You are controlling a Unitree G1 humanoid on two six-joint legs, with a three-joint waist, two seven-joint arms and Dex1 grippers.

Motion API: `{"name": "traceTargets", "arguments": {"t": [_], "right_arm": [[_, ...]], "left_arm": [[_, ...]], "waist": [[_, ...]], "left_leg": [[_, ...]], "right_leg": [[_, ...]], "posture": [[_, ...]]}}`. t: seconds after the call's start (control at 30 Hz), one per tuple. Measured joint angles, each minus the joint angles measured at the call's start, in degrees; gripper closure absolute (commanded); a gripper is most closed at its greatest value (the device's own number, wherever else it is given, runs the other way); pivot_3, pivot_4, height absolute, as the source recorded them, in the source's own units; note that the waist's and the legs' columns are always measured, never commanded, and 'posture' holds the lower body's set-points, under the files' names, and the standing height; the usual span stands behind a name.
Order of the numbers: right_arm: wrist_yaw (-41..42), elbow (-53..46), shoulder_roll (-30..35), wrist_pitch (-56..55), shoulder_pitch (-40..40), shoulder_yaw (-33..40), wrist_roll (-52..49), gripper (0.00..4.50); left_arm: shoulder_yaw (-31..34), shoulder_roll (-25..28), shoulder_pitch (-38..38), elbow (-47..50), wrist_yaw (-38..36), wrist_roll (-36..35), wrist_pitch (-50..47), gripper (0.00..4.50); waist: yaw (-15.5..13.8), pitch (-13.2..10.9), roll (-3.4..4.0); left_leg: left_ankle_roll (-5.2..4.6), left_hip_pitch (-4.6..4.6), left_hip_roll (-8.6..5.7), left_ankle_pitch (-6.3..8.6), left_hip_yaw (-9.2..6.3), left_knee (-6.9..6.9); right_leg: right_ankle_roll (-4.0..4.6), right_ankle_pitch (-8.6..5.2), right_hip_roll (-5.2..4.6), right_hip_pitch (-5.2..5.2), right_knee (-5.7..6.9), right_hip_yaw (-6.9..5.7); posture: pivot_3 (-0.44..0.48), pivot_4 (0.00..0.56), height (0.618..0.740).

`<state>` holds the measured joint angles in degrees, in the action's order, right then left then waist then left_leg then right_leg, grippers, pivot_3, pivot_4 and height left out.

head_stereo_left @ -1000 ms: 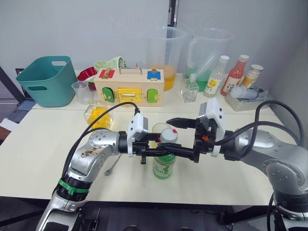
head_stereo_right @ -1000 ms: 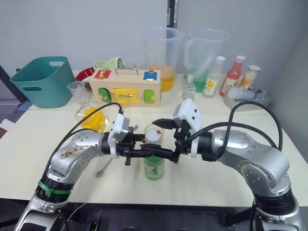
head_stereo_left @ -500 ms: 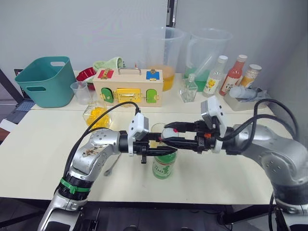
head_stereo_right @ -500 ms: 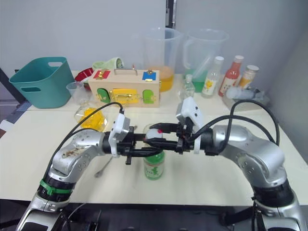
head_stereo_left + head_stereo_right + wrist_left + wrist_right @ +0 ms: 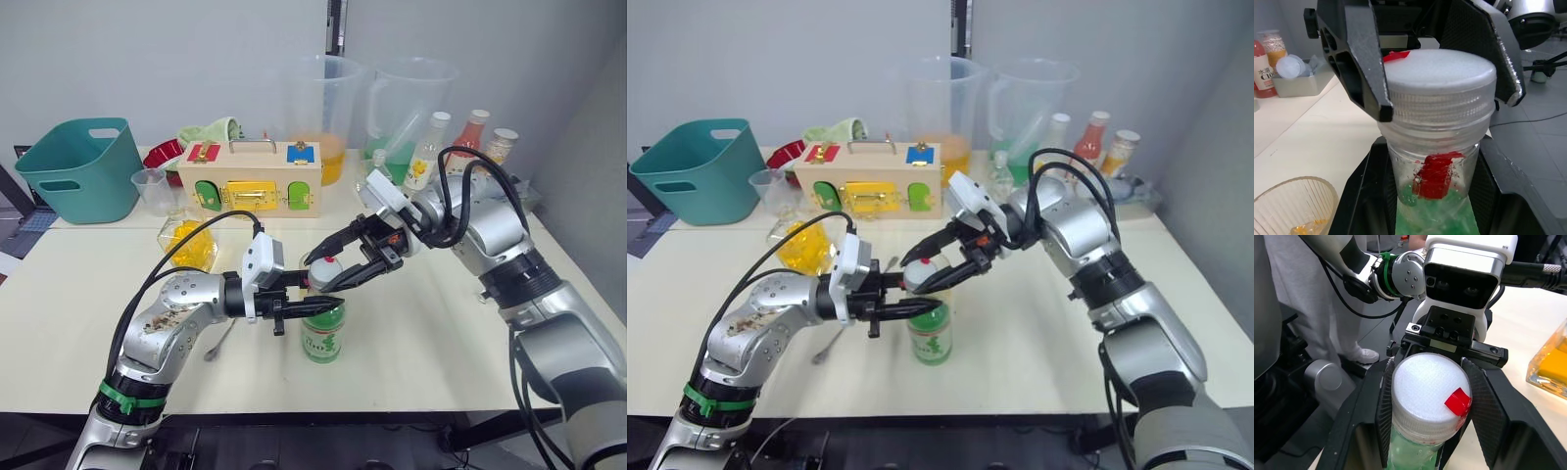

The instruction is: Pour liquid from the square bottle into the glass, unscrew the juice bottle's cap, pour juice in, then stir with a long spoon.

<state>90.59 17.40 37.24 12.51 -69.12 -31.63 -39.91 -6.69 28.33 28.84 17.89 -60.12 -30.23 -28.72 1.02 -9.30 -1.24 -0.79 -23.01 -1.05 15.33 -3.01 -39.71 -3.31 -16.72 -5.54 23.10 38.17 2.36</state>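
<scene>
Standing upright near the surface's [image 5: 78, 323] front edge, the juice bottle [image 5: 322, 333] is clamped at its neck by the left end effector [image 5: 315, 302]; the right end effector [image 5: 328, 277] closes its fingers on the cap [image 5: 1428, 389].

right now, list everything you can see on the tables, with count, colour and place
juice bottle: 1, green, front centre, upright
cap: 1, white, on its neck
square bottle: 1, clear with yellow, left of centre
long spoon: 1, metal, under left arm
basket: 1, teal, far left
latch box: 1, wooden, back centre
pitchers: 2, clear, back
bottles: 3, back right
left gripper: shut on bottle neck
right gripper: around cap
</scene>
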Motion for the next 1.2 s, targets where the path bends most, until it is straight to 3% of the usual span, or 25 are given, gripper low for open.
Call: {"name": "traceTargets", "arguments": {"t": [0.1,0.13,0.3,0.47,0.67,0.87,1.03,1.2], "right_arm": [[0.0,-1.2,0.7,2.9,0.2,-0.6,-3.3,0.15],[0.0,-1.4,1.1,3.8,0.4,-0.3,-4.0,0.03],[-3.7,-7.5,4.4,9.0,7.4,9.8,-4.7,0.03],[-21.6,-24.6,7.5,18.9,21.6,21.6,-5.5,0.03],[-44.9,-42.9,7.6,34.4,31.8,32.4,-13.8,0.03],[-61.7,-54.3,6.6,42.3,36.7,37.4,-24.2,0.03],[-69.7,-57.7,6.8,44.3,38.0,37.7,-28.7,0.03],[-74.0,-58.0,7.1,44.6,38.0,37.6,-29.3,1.53]], "left_arm": [[-1.1,-0.4,0.1,1.2,0.5,0.6,0.1,3.03],[-1.2,-0.4,0.0,1.3,0.5,0.6,0.1,3.03],[-1.8,-1.1,0.1,1.2,0.6,0.6,0.6,3.03],[-2.2,-1.2,0.5,0.1,0.3,0.6,1.4,3.03],[-2.2,-1.7,0.5,-0.6,0.2,0.6,1.6,3.03],[-2.2,-2.3,1.1,-2.0,-0.4,0.6,1.8,3.03],[-2.3,-2.6,1.9,-3.4,-1.4,0.6,2.1,3.03],[-2.3,-2.7,2.4,-4.1,-2.0,0.6,2.1,3.03]], "waist": [[-0.4,0.0,0.0],[-0.5,0.0,0.0],[-1.4,0.0,0.0],[-1.7,0.0,0.0],[-1.8,0.0,0.0],[-1.8,0.0,0.0],[-1.8,0.0,0.0],[-1.8,0.0,0.0]], "left_leg": [[0.0,-0.16,-0.03,0.01,-0.06,0.0],[-0.01,-0.19,-0.04,0.01,-0.08,-0.01],[-0.11,-0.27,-0.12,0.09,-0.11,0.01],[-0.12,-0.37,-0.12,0.1,-0.05,0.01],[-0.13,-0.27,-0.13,0.09,-0.04,-0.01],[-0.17,-0.25,-0.15,0.1,-0.02,-0.04],[-0.18,-0.23,-0.17,0.1,-0.02,-0.05],[-0.18,-0.22,-0.18,0.1,-0.02,-0.05]], "right_leg": [[0.0,0.0,-0.03,0.11,0.01,-0.03],[0.0,0.0,-0.05,0.12,0.0,-0.04],[-0.03,0.01,-0.14,0.13,-0.09,-0.09],[-0.04,0.02,-0.16,0.22,-0.08,-0.05],[-0.04,0.02,-0.16,0.05,-0.13,-0.04],[-0.05,0.02,-0.14,0.01,-0.12,-0.05],[-0.06,0.02,-0.14,-0.03,-0.12,-0.06],[-0.06,0.02,-0.12,-0.04,-0.13,-0.07]], "posture": [[0.0,0.15,0.74],[0.0,0.15,0.74],[0.0,0.15,0.74],[0.0,0.15,0.74],[0.0,0.15,0.74],[0.0,0.15,0.74],[0.0,0.15,0.74],[0.0,0.15,0.74]]}}
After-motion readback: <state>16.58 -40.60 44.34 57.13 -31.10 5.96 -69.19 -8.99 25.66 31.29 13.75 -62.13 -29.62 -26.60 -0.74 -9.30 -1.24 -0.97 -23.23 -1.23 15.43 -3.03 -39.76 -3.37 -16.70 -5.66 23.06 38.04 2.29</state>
